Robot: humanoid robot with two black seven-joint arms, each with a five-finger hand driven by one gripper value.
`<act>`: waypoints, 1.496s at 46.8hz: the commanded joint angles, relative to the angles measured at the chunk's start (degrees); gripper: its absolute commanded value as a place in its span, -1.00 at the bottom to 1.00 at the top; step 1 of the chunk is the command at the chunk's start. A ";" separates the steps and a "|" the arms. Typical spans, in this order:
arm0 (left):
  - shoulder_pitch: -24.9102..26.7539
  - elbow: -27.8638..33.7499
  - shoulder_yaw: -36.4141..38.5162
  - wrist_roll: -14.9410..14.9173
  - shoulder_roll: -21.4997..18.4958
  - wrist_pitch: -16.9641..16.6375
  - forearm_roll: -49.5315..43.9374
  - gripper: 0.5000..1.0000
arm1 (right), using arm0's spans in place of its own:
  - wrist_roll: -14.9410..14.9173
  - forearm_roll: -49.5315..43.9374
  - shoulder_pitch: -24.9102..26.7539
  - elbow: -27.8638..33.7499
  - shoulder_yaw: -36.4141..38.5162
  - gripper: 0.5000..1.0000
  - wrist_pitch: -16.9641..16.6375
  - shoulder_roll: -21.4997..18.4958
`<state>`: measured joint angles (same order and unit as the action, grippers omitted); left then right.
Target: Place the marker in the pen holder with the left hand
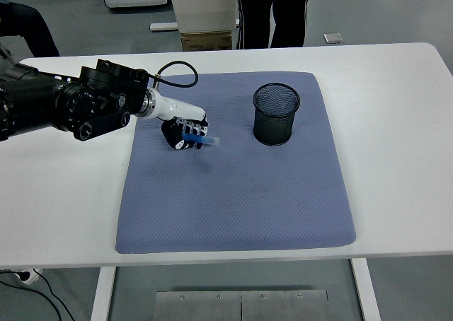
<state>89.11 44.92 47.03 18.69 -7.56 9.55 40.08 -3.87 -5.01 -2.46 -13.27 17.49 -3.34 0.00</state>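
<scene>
left hand [185, 133]: fingers clasp marker [200, 140] | left of holder [276, 114] | over mat [233, 194]

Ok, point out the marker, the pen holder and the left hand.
marker [207, 141], head view, blue barrel past the fingers
pen holder [276, 123], head view, mesh wall
left hand [185, 132], head view, middle of the hand
</scene>
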 commanded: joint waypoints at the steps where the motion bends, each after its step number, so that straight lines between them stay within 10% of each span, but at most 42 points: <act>1: 0.01 -0.01 0.00 0.29 0.09 0.03 0.00 -0.88 | 0.00 0.00 0.00 0.00 0.00 1.00 0.00 0.00; 19: -0.07 0.43 0.00 0.64 0.17 0.12 0.09 -0.47 | 0.00 0.00 0.00 0.00 0.00 1.00 0.00 0.00; 33: -0.16 0.69 0.17 0.64 0.17 0.21 0.17 -0.99 | 0.00 0.00 0.00 0.00 0.00 1.00 0.00 0.00; 70: 3.62 0.69 -2.20 0.73 -0.79 0.82 -0.53 -1.00 | 0.00 0.00 0.00 0.00 0.00 1.00 0.00 0.00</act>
<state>92.45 45.62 44.99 19.42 -8.27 10.24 39.67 -3.87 -5.01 -2.46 -13.27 17.49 -3.34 0.00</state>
